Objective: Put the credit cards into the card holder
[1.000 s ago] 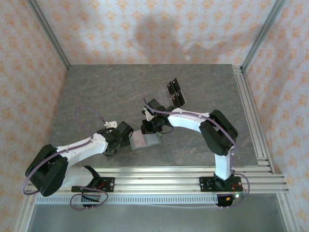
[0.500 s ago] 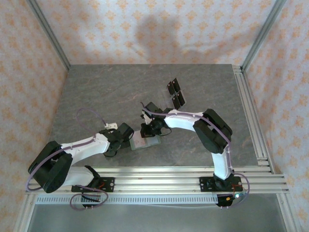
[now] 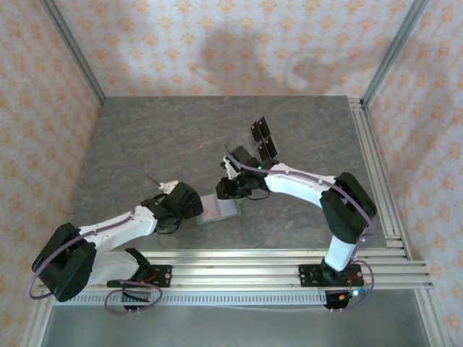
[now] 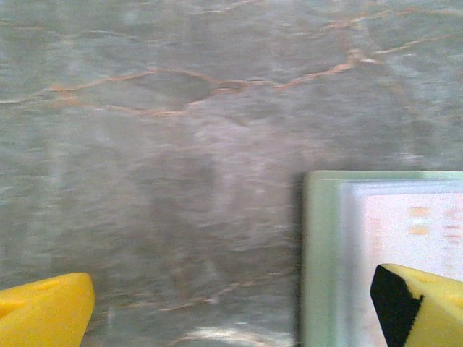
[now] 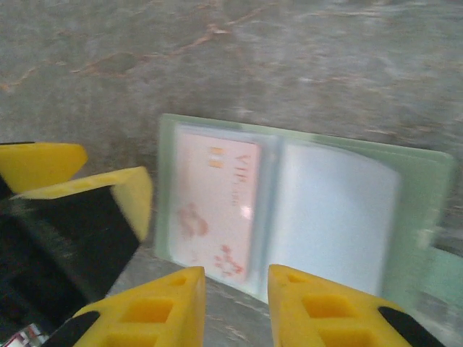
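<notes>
– Pincers first: how did each one sit against the card holder (image 3: 219,210)?

– It lay opened out flat on the grey surface (image 3: 159,144), between the two of them. The right pincer (image 5: 237,283) hung over the holder's (image 5: 423,217) near edge in its own wrist view. Its yellow fingers were parted by a narrow gap with nothing in it.

– And the left one?

– The left pincer (image 4: 231,307) was spread wide and held nothing. In its wrist view one fingertip (image 4: 423,307) overlapped the corner of the holder (image 4: 318,253), and the other sat well out over bare surface. I could not tell whether that fingertip touched the holder.

– Was anything inside?

– A pink card (image 5: 217,210) lay behind one clear pocket, on the half nearer the left pincer's finger (image 5: 119,191). The pocket beside it looked blank, though blur made that hard to judge.

– And farther out?

– From above, the left pincer (image 3: 194,206) sat at the holder's left end and the right pincer (image 3: 230,189) at its far edge, toward the right. Four black cards (image 3: 268,148) lay close together beyond the right pincer, toward the back of the surface, well apart from the holder.
</notes>
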`<state>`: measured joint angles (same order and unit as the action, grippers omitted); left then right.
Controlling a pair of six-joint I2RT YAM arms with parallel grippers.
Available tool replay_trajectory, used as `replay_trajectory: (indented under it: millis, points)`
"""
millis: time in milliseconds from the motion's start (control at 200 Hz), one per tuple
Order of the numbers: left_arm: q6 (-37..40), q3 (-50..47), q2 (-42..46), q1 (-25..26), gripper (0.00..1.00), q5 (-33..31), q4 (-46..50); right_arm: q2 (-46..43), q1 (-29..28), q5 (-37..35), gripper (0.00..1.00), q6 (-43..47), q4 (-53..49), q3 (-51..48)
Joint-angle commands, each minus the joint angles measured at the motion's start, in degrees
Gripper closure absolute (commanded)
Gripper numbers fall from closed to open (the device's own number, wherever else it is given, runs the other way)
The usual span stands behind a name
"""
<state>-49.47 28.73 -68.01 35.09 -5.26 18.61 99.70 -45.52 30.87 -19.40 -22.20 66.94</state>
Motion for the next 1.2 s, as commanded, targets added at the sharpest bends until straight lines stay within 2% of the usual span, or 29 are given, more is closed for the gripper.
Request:
replay_trajectory:
  millis: [0,175,440,756,1196]
  points:
    - [-0.2,-0.5,-0.6,-0.6,0.0,5.0,-8.6,-0.3,0.9,-3.8,0.72,0.9,-1.1,-4.4]
    - [-0.8,-0.2,-4.2,-1.0,0.0,8.6,-15.7,-0.2,1.0,-4.2,0.73,0.3,0.8,-7.3]
    - [-1.7,-0.5,-8.7,-1.1,0.0,10.2,-22.8,0.6,1.0,-4.2,0.76,-0.1,2.5,-9.6]
    - [-2.0,-0.2,-9.7,-1.1,0.0,12.0,-26.8,1.7,1.0,-3.6,0.78,-0.3,3.3,-10.0]
    - [-1.8,2.0,-10.1,-0.6,0.0,13.2,-27.3,3.4,1.1,-3.0,0.8,-0.5,3.8,-9.6]
